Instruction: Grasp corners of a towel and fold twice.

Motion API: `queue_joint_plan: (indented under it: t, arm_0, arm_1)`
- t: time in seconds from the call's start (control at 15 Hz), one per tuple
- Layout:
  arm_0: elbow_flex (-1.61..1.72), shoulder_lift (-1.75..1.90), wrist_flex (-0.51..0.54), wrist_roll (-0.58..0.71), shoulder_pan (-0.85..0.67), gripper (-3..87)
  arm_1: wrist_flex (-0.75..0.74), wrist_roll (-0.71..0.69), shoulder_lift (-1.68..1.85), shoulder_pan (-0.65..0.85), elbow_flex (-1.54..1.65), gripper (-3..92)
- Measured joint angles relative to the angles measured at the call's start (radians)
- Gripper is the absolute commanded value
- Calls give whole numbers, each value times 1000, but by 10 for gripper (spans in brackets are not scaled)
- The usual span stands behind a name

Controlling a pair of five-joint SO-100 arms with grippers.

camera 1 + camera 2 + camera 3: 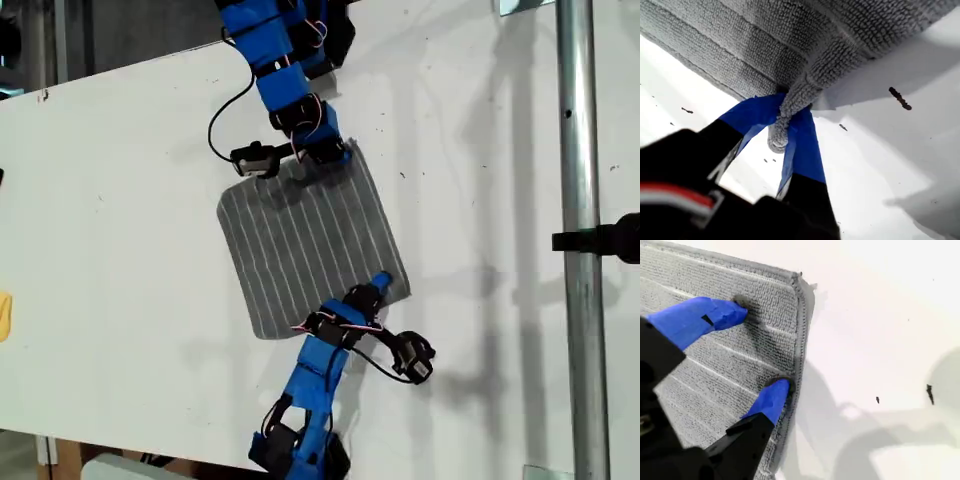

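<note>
Soft, light pile towel (305, 235), grey with thin white stripes, spread flat about the middle of the white table (120, 250), between the two arms. Probably limp, ready to sag, bunch or drag once lifted. Not fragile, and hardly slippery against the taped jaws, judging by the looped surface. Best taken right at the corners, with a deep bite past the hem; a shallow nip likely to slip off.

Clenched on a pinched corner (782, 127): my first gripper (790, 107). Fabric rolled into a thick wad between the blue jaws, with the cloth beside it raised just off the table and a shadow beneath. Apparently the arm reaching in from the exterior view's top edge.

Released and spread wide: my second gripper (761, 346). Both blue tips pressed down onto the cloth, just inside the hem and near another corner (799, 276), gripping nothing yet. Calls for gathering a ridge of fabric before closing.

Around the towel, bare table with a few dark specks. Metal pole (575, 250) with a black clamp (610, 238) along the exterior view's right, well apart from the cloth. Something yellow (4, 316) at the exterior view's left edge, too cropped to identify. Loose black cable (222, 115) beside the arm at the exterior view's top edge, the likeliest snag. Otherwise nothing across the path of a fold.
</note>
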Motion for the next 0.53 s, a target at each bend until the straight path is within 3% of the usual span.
queue_joint_plan:
  t: [0.2,0.53]
  arm_0:
    - [-176,-2,140,23,51,269]
    - [-290,-135,150,43,60,267]
  arm_1:
    - [0,-2,-14,0,0,-2]
    - [0,-5,-14,0,0,-2]
